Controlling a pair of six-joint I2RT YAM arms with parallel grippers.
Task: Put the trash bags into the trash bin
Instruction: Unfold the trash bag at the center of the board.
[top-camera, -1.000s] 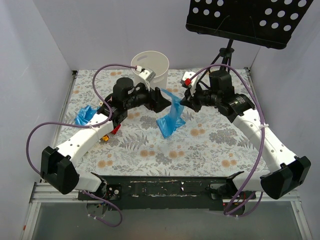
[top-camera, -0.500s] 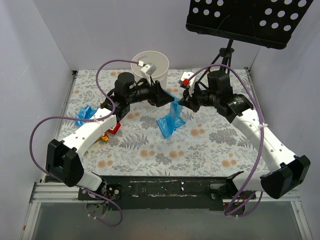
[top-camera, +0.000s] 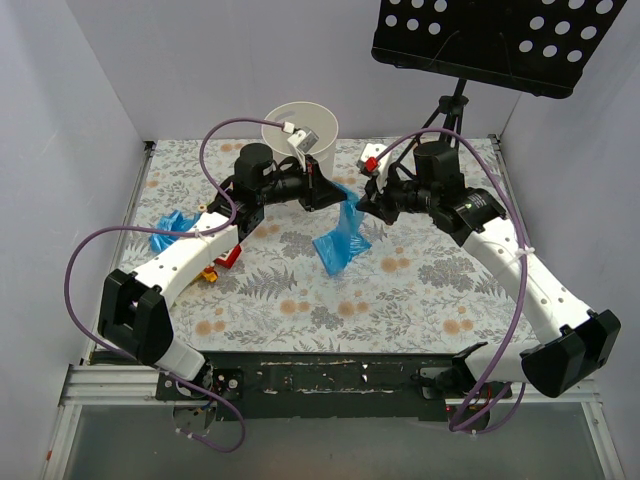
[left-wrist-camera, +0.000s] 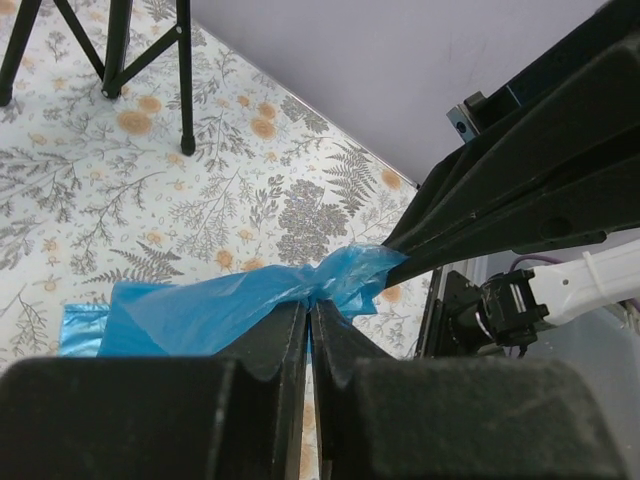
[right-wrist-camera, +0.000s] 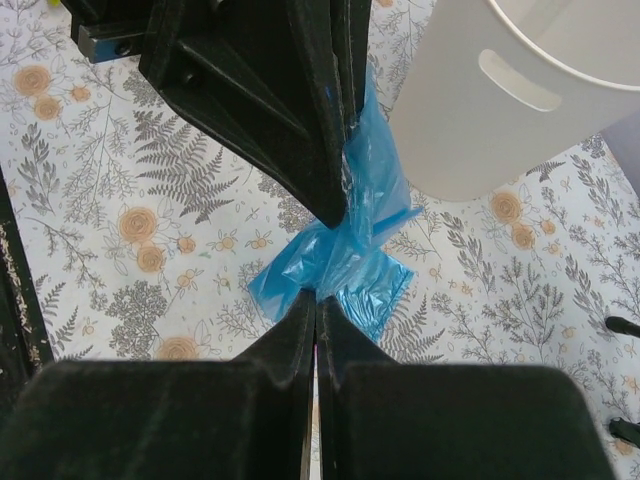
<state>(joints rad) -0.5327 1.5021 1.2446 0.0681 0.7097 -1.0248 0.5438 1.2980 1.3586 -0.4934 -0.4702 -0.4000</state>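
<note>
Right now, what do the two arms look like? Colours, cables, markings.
Left arm and right arm: white link shells, black joints and bases, looping purple cables. Left end effector and right end effector: black, two flat tapering fingers. No readable markings.

A glossy blue trash bag (top-camera: 339, 240) hangs twisted at mid-table — another bag (top-camera: 168, 229) lies crumpled at nine o'clock — and the cream trash bin (top-camera: 325, 140) stands upright at twelve.
</note>
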